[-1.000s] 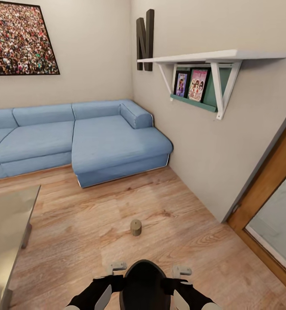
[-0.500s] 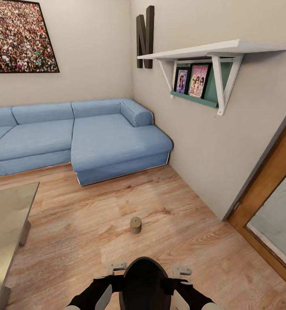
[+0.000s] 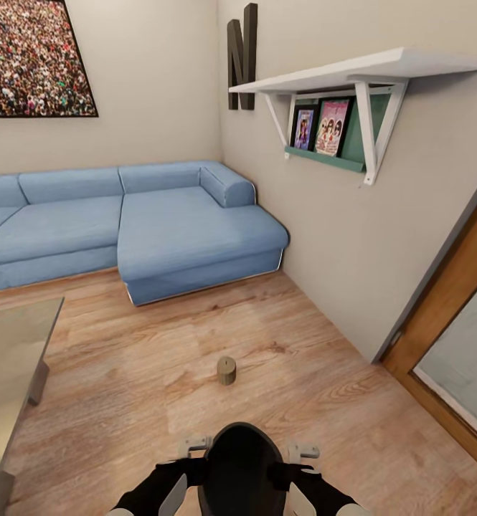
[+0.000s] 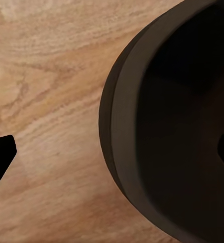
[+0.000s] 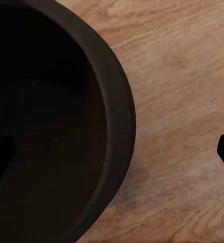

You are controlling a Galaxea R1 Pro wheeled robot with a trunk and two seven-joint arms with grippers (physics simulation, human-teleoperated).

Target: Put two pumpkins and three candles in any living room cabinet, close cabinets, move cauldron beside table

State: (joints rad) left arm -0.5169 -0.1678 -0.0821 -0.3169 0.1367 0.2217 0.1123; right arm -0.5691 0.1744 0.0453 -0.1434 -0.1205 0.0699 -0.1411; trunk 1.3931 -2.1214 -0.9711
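Wood-grain floor (image 3: 159, 401) runs across most of the head view, and on it, ahead of the robot and well apart from the sofa, stands one small stubby candle (image 3: 226, 370), upright and alone. Closer in, at the bottom edge of that view, a black rounded cauldron (image 3: 241, 469) sits between the two dark forearms, its body flanked on each side by pale grey gripper parts. The left gripper (image 4: 112, 154) straddles the cauldron's wall in its wrist view: one dark fingertip shows over bare floor outside the pot and the other shows faintly against the dark inside, with the thick rim (image 4: 123, 126) between them. The right gripper (image 5: 114, 149) does likewise (one tip inside the pot, one over the planks outside). Whether either gripper's fingers press on the rim or merely stand astride it I cannot tell, since a gap of floor shows between each outer tip and the pot wall. The candle lies well forward of both grippers, beyond the cauldron. At the left edge of the head view a corner of the grey glossy tabletop (image 3: 8, 358) juts in, near the cauldron but not touching it. Behind stand a blue corner sofa (image 3: 166, 229), a crowd picture (image 3: 30, 57) and a white wall shelf (image 3: 353, 72) with two framed prints.
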